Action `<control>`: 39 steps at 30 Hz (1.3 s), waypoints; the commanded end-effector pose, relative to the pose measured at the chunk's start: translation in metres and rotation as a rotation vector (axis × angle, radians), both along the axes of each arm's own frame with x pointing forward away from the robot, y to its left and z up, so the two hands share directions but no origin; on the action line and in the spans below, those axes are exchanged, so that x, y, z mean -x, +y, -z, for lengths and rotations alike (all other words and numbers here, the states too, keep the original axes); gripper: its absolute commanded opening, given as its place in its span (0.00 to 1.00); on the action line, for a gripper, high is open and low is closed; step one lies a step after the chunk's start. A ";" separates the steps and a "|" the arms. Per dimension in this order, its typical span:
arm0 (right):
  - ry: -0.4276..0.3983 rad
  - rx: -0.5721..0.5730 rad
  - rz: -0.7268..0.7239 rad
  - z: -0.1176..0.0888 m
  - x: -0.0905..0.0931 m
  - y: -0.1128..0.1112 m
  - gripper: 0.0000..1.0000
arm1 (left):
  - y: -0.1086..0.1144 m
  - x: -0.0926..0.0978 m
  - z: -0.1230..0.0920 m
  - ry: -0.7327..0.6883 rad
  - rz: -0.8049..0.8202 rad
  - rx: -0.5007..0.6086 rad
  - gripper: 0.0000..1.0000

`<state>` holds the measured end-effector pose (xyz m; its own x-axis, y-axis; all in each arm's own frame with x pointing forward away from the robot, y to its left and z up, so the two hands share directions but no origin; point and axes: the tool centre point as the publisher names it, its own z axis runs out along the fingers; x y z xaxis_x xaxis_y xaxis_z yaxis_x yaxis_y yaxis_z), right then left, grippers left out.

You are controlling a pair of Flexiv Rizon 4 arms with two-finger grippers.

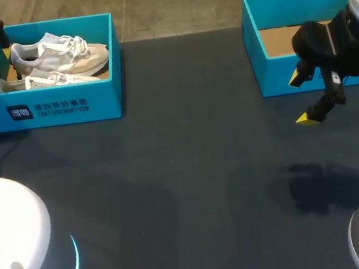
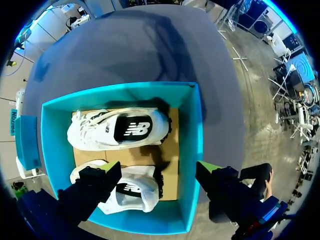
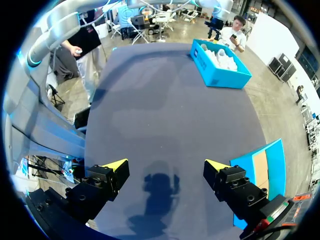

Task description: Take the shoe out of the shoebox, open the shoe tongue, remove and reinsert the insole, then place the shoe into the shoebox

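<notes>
Two white sneakers lie in the blue shoebox at the back left: one at the far side, the other nearer. From the left wrist, the box is straight below. My left gripper hangs open above it. Its fingers are above the heel end of the farther sneaker without touching it, and the other sneaker lies nearer to me. My right gripper stands open over the bare dark table, in front of a second blue box. It holds nothing.
The second blue box at the back right shows only a cardboard floor and sits beside my right fingers. The dark table stretches between the two boxes. The shoebox with the sneakers lies far to the left of my right gripper.
</notes>
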<state>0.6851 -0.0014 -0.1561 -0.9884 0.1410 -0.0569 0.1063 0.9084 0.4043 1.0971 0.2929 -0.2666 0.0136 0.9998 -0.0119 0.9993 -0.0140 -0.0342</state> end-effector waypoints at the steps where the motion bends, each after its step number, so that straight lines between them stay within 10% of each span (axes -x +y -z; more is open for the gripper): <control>1: 0.006 0.004 -0.001 0.000 -0.003 0.002 1.00 | -0.001 0.004 0.000 -0.022 0.000 -0.002 1.00; 17: 0.006 0.004 -0.001 0.000 -0.003 0.002 1.00 | -0.006 0.026 0.019 -0.022 0.036 -0.015 1.00; 20: 0.006 0.004 -0.001 0.000 -0.003 0.002 1.00 | -0.007 0.029 0.023 -0.018 0.043 -0.009 0.69; 28: 0.006 0.004 -0.001 0.000 -0.003 0.002 1.00 | -0.011 0.042 0.029 -0.005 0.078 0.008 0.60; 39: 0.006 0.004 -0.001 0.000 -0.003 0.002 1.00 | -0.013 0.059 0.035 -0.044 0.113 0.016 0.71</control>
